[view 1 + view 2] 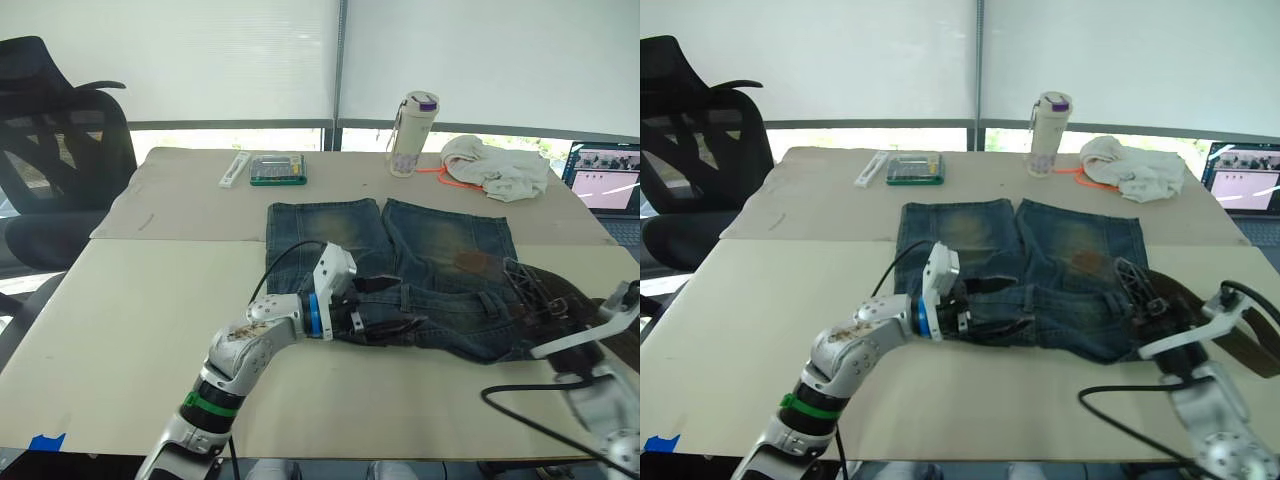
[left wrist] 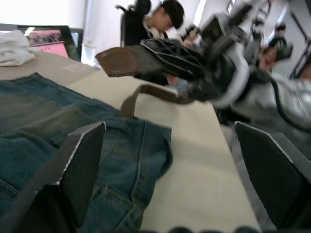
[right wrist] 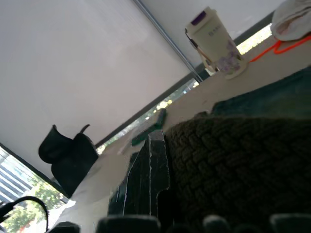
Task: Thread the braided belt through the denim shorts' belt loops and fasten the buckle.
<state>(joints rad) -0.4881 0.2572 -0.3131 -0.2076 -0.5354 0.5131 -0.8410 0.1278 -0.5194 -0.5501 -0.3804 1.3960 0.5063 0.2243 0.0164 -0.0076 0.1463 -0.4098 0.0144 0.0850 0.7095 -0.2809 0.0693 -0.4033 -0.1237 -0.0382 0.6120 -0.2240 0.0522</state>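
Denim shorts (image 1: 400,270) lie flat mid-table; the right gripper (image 1: 520,285) clamps the braided belt (image 1: 560,300) at their waistband's right end, while the left gripper (image 1: 365,305) gapes empty at the waistband's middle. The tip may snag short of a loop.

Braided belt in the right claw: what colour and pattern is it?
Dark brown woven braid on the long narrow braided belt, clearest in the right wrist view.

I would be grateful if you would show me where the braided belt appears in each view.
Left eye: braided belt at the shorts' right end.
Right eye: same place.
Left wrist: lifted above the denim shorts.
Right wrist: close up, right of a finger.
Shared landmark: off-white cloth bundle.
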